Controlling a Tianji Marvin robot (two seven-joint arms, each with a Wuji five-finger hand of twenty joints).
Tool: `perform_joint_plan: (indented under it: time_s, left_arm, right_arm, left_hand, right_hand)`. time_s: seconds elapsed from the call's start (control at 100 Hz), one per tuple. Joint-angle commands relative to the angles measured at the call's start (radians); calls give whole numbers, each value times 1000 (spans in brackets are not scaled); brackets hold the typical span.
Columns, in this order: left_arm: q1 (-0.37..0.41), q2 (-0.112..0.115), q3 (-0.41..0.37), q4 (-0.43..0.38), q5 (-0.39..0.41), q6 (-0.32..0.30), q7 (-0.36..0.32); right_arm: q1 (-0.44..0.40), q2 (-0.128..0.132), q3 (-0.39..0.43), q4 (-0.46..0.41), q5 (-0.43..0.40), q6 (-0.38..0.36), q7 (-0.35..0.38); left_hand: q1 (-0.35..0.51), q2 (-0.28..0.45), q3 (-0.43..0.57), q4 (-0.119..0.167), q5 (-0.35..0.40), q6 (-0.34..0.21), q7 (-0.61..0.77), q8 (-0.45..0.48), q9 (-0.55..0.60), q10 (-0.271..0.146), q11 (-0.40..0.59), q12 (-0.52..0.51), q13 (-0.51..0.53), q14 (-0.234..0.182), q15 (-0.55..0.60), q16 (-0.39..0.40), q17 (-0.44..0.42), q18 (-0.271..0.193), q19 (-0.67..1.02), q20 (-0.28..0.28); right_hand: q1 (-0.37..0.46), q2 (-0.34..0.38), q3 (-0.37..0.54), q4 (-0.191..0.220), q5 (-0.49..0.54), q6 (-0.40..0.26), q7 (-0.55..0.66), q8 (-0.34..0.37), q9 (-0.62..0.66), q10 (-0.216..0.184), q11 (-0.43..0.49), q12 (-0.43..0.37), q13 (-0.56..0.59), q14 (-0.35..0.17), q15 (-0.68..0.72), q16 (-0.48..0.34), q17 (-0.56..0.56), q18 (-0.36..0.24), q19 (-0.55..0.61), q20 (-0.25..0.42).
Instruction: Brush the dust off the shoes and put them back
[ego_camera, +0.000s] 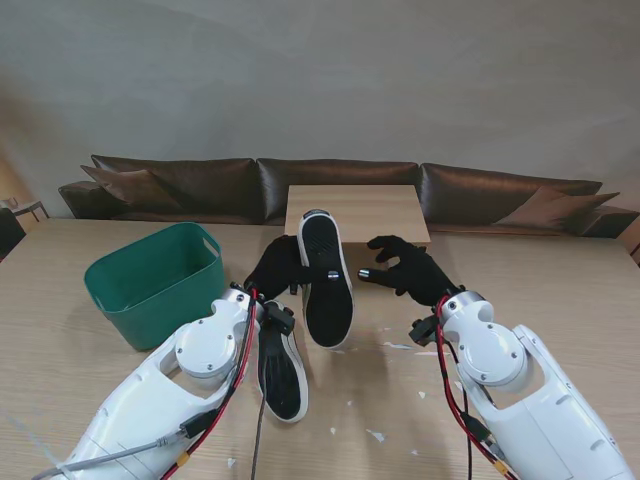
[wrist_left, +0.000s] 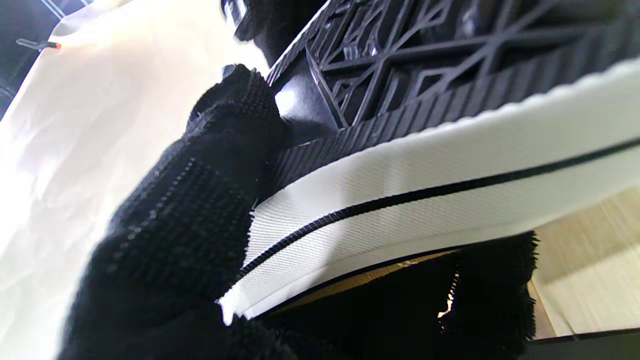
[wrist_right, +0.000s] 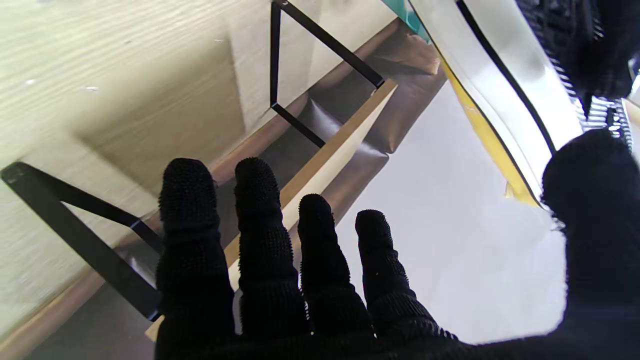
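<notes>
My left hand in a black glove is shut on a sneaker, held off the table with its black sole turned toward me. In the left wrist view the gloved fingers press on the sneaker's white sidewall, at the edge of the sole. A second sneaker lies on the table nearer to me, sole up, partly under my left wrist. My right hand hovers just right of the held sneaker, fingers spread and empty, thumb close to the sneaker's edge. No brush is in view.
A green plastic basket stands on the table at the left. A small wooden rack on black legs stands behind the held sneaker. Small white scraps lie on the table between my arms. A brown sofa runs along the far wall.
</notes>
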Motion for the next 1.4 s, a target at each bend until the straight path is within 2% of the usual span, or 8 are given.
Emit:
perform_joint_plan:
  time_s: [0.0,0.49,0.7,0.78,0.8,0.86,0.99,1.39]
  left_arm:
    - [-20,-11,1,-3,-22,-3,-21]
    - [-80,-41,57,54,-156,-11,-45]
    - [-87,-48,73,67,-186,-2,-57]
    - [-87,-46,73,67,-183,2,-62]
    - [-86,-45,73,67,-179,3,-62]
    - [-83,-42,70,65,-166,9,-63]
    - [-70,-42,64,62,-116,18,-30]
    - [-2,-18,25,3,-99,68,-53]
  right_arm:
    - [-18,0,-3,-6,12,-7,12]
    - [-74,-11,-90,-47,30,-9,-32]
    - [-104,-32,-115,-78,29,4,-122]
    - [-120,-44,-118,-88,48,6,-164]
    - [-125,-47,-118,-92,54,7,-178]
    - [-135,-56,-119,-96,67,3,-209]
    - [-154,-69,-115,-101,109,-20,-250]
    - [-200,-82,-83,-127,286,-11,-243]
  left_hand:
    - [124,153,168,48,36,-89,153,45,28,-46,18,20,78,-105,103,39,-1,-58,-37,-29]
    - [129,156,161,49,36,-84,151,49,26,-43,17,24,78,-106,100,46,-4,-56,-38,-24]
    - [131,157,158,49,35,-84,150,50,24,-40,15,24,75,-102,98,47,-8,-54,-41,-23]
    - [132,161,156,49,32,-82,148,50,19,-38,13,25,67,-98,95,48,-19,-55,-45,-22]
    - [132,162,156,49,31,-82,148,50,18,-38,13,25,63,-96,93,48,-24,-56,-46,-22]
    - [134,174,145,48,21,-79,147,59,-1,-36,15,39,36,-79,91,58,-60,-59,-47,-14]
    - [114,180,115,46,16,-95,126,76,-66,-11,18,75,-32,-55,92,86,-132,-63,-50,12]
    - [-67,339,111,93,22,-196,-838,-13,-417,75,-138,-363,-502,90,-224,-78,-467,-76,-413,51]
  right_hand:
    - [-16,-61,-30,17,-46,-22,-24,-10,-54,-32,-20,-17,-38,-29,-20,-16,-339,-43,-42,31]
    - [-87,-59,18,-6,-24,39,-19,-20,-52,-14,12,-12,-3,-9,84,33,-318,-37,-44,91]
    - [176,-66,-49,65,183,49,219,120,128,-1,170,82,144,-8,302,110,-241,-18,126,108]
    - [93,-67,430,31,353,35,359,185,303,-17,256,141,283,-16,434,141,-159,-4,267,89]
    - [98,-74,489,-39,374,28,418,143,337,-18,274,158,315,-17,467,147,-138,1,301,84]
    - [171,-85,515,-143,458,-2,604,43,495,-20,318,186,442,-21,559,158,-51,18,403,79]
    - [300,-106,591,-152,583,-23,677,65,667,20,366,277,627,-16,738,203,135,47,591,101]
    - [332,-229,713,-153,704,92,649,203,838,82,349,372,631,-49,1013,330,367,68,684,131]
